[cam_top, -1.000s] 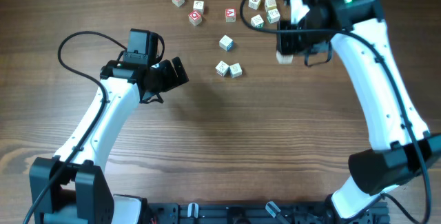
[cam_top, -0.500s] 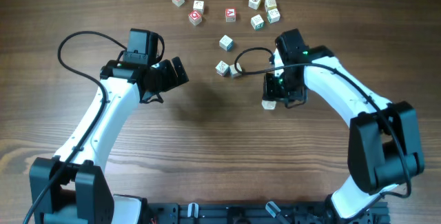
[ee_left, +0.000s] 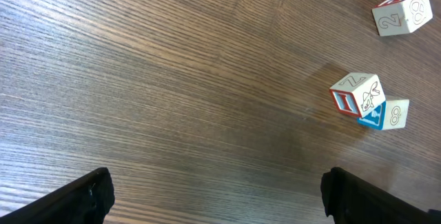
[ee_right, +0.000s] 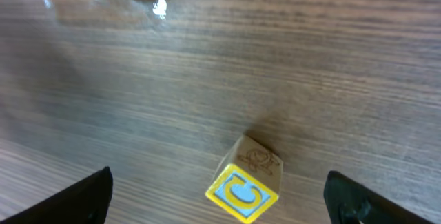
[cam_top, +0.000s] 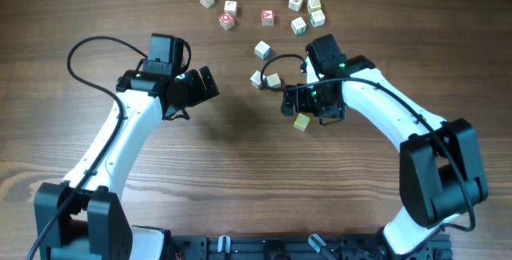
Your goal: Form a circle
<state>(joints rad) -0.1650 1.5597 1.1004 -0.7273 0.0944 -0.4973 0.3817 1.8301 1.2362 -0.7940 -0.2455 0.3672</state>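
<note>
1. Left claw (ee_left: pixel 217 196): the fingers are spread wide with nothing between them. It hangs over bare table (cam_top: pixel 240 172), to the left of all the blocks.
2. Right claw (ee_right: pixel 220 198): the fingers are spread wide and grip nothing.
3. Yellow block (ee_right: pixel 244 186): it lies on the table between the right claw's fingertips and touches neither. From overhead, it sits at the near side of that claw, apart from every other block.
4. Pair of blocks (cam_top: pixel 265 79): the two touch each other, just left of the right arm. The left wrist view shows one as the red-edged block (ee_left: pixel 355 93) and the other as the blue-edged block (ee_left: pixel 386 114).
5. Single block (cam_top: pixel 262 49): it stands alone, just beyond the pair.
6. Red-marked group (cam_top: pixel 226 21): four blocks lie loosely spaced at the far side of the table.
7. Far cluster (cam_top: pixel 299 25): six blocks lie close together to the right of that group.
8. The blocks lie scattered and do not form a closed ring.
</note>
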